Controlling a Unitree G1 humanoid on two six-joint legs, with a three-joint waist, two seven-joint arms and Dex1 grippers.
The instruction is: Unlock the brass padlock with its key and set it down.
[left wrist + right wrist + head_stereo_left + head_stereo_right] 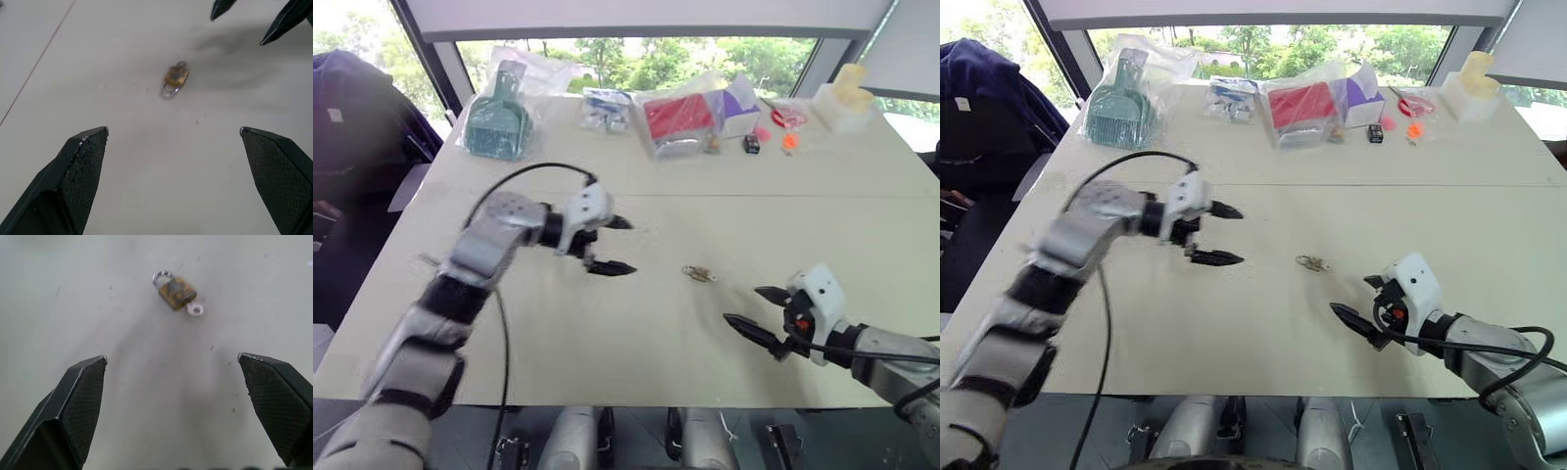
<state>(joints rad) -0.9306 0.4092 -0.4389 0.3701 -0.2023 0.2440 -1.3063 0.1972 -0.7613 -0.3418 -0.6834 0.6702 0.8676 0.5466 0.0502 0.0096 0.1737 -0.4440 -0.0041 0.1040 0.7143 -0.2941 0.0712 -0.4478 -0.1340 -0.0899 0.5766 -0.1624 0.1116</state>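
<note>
The small brass padlock (pixel 177 293) with its thin silvery shackle lies on the pale table (pixel 636 333), mid-surface, toward the near edge. The tiny silvery key (pixel 195 309) seems already seated in it, though that is hard to confirm. Pinch the body squarely, then the key head. Left gripper (pixel 609 245) and right gripper (pixel 756 313) both gape wide, holding and touching nothing.

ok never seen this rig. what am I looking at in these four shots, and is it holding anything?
It is a two-armed humanoid robot. Two pictures come from its head, looking down over a pale table. The other two come from wrist cameras, each looking along that arm's own black fingers. The left tool and right tool are both open and hold nothing. Between them lies a tiny brass padlock, with the key at its base, seemingly inserted. Bagged items sit along the far edge.
</note>
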